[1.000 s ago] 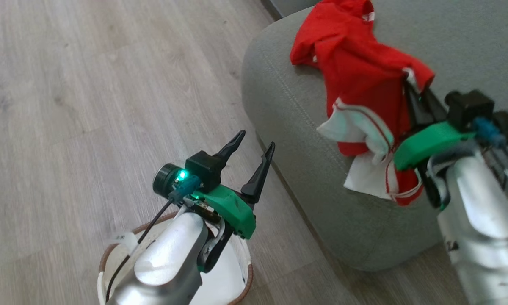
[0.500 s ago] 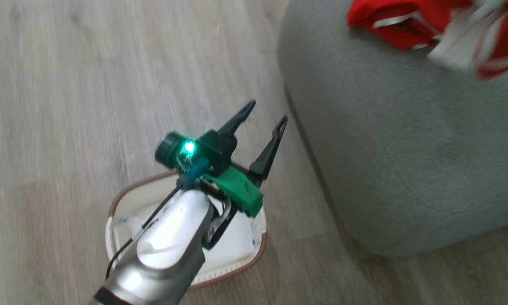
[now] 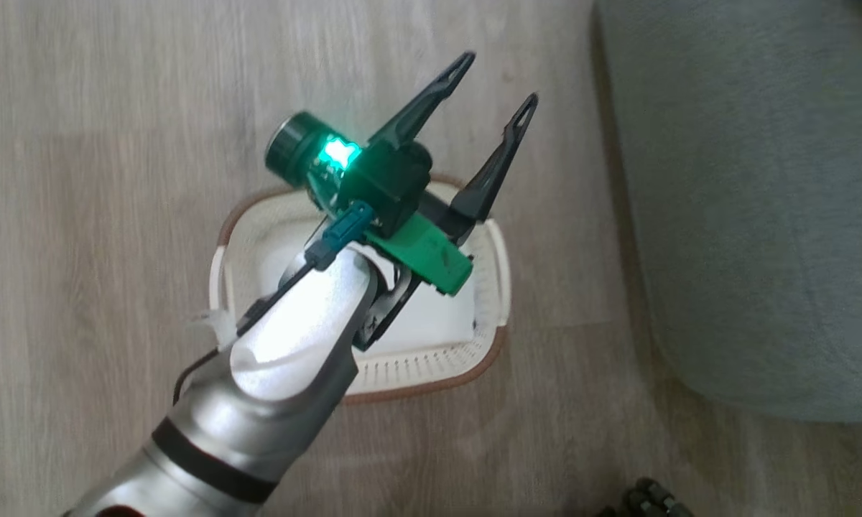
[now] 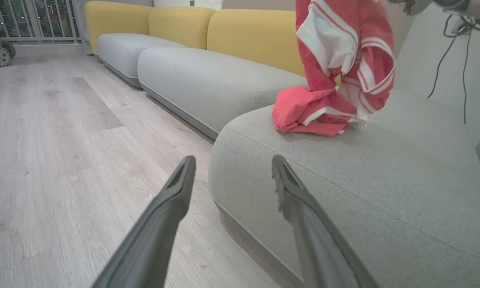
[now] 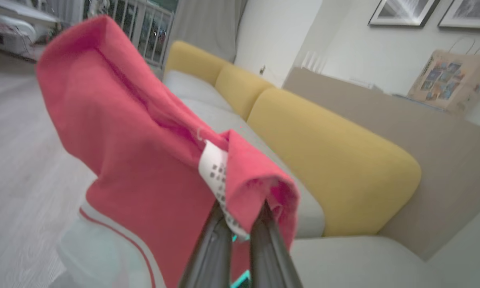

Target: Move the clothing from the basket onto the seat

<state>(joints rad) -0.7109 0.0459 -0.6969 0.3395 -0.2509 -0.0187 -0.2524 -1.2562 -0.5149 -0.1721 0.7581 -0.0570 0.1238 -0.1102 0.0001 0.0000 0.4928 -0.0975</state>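
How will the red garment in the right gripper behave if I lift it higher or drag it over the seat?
Probably floppy: the garment folds and droops around the right gripper, pinched at one edge. Likely light, since thin shut fingers carry it. Dragged over the seat, it would likely bunch, like the heap lying there.

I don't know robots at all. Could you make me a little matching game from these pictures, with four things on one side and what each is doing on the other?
Things:
1. left tool
2. right tool
3. basket
4. seat

States:
A. stands on the wooden floor
B. shut on red clothing
C. open, holding nothing
D. red clothing lies on it

Pairs: 1-C, 2-B, 3-A, 4-D
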